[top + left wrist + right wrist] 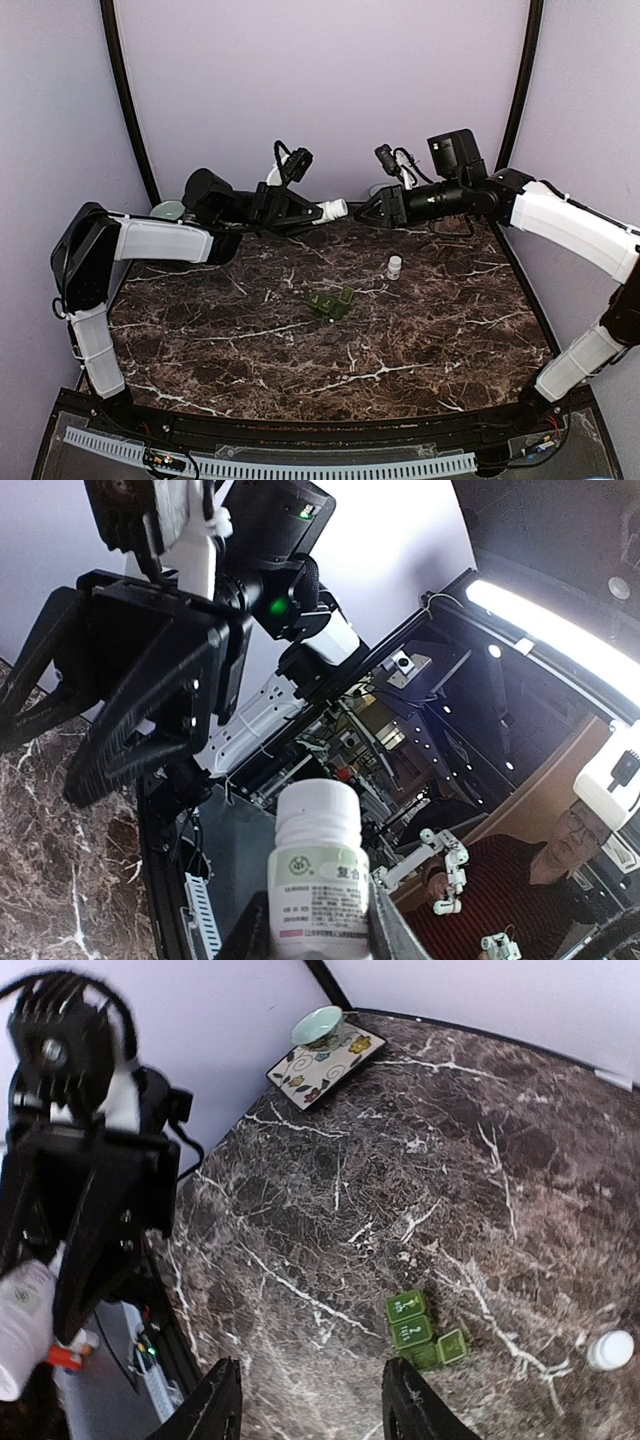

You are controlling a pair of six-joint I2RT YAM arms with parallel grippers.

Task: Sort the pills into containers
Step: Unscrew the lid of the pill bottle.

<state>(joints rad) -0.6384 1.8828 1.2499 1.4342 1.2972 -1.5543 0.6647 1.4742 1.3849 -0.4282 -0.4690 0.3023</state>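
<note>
My left gripper (316,212) is shut on a white pill bottle (336,209) with a capped top and printed label, held in the air at the back of the table. In the left wrist view the pill bottle (318,870) stands between the two fingers (250,932). My right gripper (366,212) faces it from the right, a small gap away, open and empty. A green pill organizer (331,303) with some lids raised lies mid-table, and shows as the organizer (420,1330) beyond the right gripper (312,1412). A small white bottle (394,266) stands upright to its right.
A patterned square plate (345,1058) with a pale green bowl (318,1027) sits at the far left back corner. The dark marble table (300,370) ends at a black rail along the near edge. Purple walls close the back and sides.
</note>
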